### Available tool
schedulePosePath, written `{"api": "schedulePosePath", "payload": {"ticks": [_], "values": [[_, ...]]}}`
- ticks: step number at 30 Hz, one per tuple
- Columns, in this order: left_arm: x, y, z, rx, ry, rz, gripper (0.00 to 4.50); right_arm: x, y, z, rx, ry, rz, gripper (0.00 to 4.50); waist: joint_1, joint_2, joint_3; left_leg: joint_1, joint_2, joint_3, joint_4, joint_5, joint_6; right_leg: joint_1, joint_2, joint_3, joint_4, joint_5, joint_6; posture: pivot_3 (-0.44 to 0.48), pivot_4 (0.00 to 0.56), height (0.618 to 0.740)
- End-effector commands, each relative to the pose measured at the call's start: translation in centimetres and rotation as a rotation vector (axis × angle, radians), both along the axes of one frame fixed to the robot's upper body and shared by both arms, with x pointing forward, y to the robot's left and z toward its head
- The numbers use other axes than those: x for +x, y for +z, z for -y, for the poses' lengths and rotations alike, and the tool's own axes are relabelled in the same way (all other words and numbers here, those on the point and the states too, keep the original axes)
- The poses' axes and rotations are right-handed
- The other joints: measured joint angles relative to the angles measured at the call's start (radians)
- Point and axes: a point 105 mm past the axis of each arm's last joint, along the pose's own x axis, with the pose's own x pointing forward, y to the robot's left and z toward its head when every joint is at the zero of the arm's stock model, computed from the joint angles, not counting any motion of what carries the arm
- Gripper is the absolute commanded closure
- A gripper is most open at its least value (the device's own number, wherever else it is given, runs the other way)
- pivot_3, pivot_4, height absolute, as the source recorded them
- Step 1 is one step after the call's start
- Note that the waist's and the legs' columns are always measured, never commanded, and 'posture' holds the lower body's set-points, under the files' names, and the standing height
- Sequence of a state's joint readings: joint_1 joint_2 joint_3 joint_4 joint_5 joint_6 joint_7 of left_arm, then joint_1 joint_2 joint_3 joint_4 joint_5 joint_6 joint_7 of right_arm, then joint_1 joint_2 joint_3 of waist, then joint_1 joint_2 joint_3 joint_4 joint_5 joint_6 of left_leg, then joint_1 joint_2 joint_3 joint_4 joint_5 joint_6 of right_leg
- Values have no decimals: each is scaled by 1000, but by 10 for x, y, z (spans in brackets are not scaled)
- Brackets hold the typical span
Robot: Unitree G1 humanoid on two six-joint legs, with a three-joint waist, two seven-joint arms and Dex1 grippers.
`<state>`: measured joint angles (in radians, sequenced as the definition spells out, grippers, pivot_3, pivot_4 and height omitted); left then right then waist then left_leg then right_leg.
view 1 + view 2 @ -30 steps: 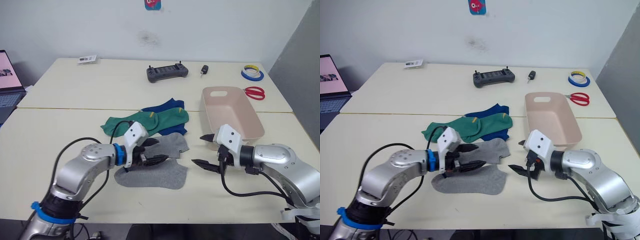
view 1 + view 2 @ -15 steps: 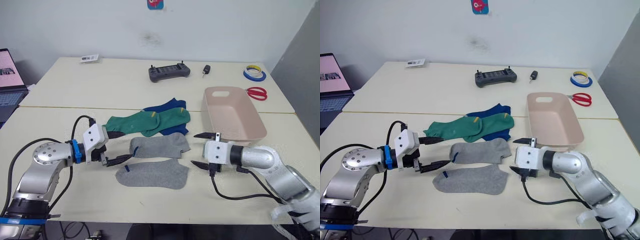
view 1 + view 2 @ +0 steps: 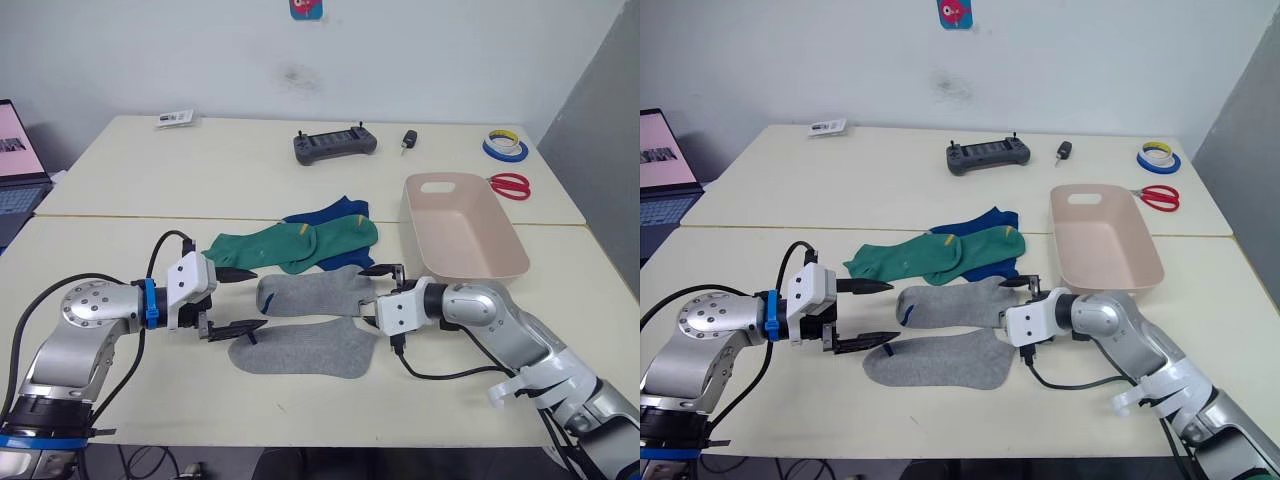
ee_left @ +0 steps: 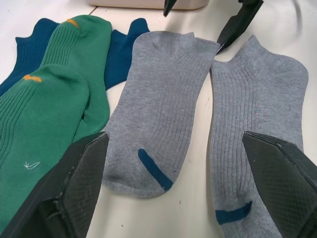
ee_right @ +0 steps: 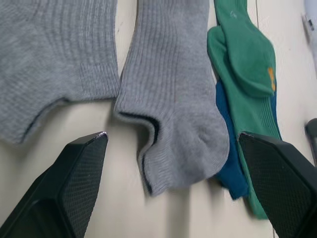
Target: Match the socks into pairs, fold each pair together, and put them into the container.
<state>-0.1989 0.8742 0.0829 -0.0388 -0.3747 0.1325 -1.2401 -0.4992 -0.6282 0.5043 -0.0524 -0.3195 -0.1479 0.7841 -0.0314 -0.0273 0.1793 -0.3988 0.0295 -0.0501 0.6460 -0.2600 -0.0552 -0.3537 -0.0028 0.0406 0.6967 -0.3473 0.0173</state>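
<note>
Socks lie in a cluster just beside the container [image 3: 462, 232], on the side toward your left arm. You see two grey socks side by side: the upper grey sock [image 3: 318, 294] sits nearer the container's level, the lower grey sock [image 3: 304, 349] lies just beside it, closer to you. Past the upper grey sock, the green socks [image 3: 292, 243] overlap each other and partly cover the blue socks [image 3: 338, 211], which reach closest to the container's far corner.

Your left gripper [image 3: 240, 299] hangs at the toe ends of the grey socks, on the side away from the container, its fingers spread wide and holding nothing. Your right gripper [image 3: 372, 293] sits between the container and the grey pair, at the cuff of the upper grey sock, also spread wide and empty; whether a finger touches the cloth you cannot tell.

Beyond the container, scissors [image 3: 510, 185], tape rolls [image 3: 504, 146] and a black controller [image 3: 334, 145] rest on the table [image 3: 120, 190].
</note>
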Motion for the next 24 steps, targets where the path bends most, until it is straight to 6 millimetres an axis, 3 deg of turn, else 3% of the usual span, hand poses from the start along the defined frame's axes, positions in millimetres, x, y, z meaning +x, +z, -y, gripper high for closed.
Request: {"api": "schedulePosePath", "payload": {"ticks": [1,7,12,24], "values": [[-1,9,-2,24,-16,31,0,-1,3,-7,-1,37,26,628,0,0,0,0,0,0,0,0,0,0,0,0,0,0,0,0,150,740],[2,9,-2,43,-12,37,0,0,0,-10,3,48,11,2678,0,0,0,0,0,0,0,0,0,0,0,0,0,0,0,0,150,740],[13,8,-7,129,-29,143,0,-3,-2,-9,29,43,-22,4368,0,0,0,0,0,0,0,0,0,0,0,0,0,0,0,0,150,740],[33,-15,-18,436,-291,380,0,-2,3,-9,75,11,-80,4448,1,0,0,0,-1,1,1,0,0,-1,0,-2,1,0,0,0,150,740]]}}
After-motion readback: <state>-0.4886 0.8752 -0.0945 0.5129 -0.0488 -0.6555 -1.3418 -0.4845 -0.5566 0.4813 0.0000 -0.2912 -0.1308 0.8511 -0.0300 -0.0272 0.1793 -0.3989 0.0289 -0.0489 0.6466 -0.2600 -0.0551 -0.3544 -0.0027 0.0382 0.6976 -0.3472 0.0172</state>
